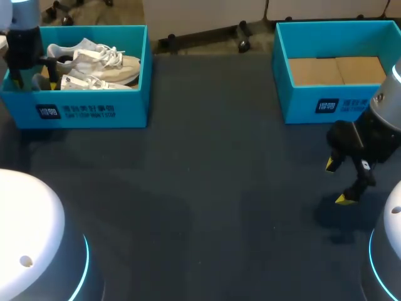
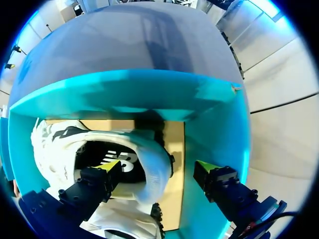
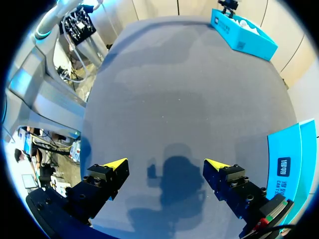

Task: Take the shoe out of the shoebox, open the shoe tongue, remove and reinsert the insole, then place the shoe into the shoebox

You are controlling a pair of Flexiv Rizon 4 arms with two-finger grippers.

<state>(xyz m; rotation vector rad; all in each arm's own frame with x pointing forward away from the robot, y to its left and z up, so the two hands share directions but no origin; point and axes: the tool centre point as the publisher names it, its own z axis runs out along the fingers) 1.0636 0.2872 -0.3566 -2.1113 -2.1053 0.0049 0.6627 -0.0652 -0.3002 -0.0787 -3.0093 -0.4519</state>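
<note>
The left tool is held open inside the teal shoebox, with its yellow-tipped fingers spread wide. One finger is dipped into the mouth of the shoe, over the black insole. The other is kept outside the padded heel collar, near the smooth box wall, so the rounded white heel rim is left between them, ungripped. A second shoe, cream and laced, is lodged beside the first.

The right tool is likewise spread open, with nothing between its fingers, above the dark, matte desk. Just beside it a second shoebox is seen, rectangular and teal, floored in brown cardboard.
</note>
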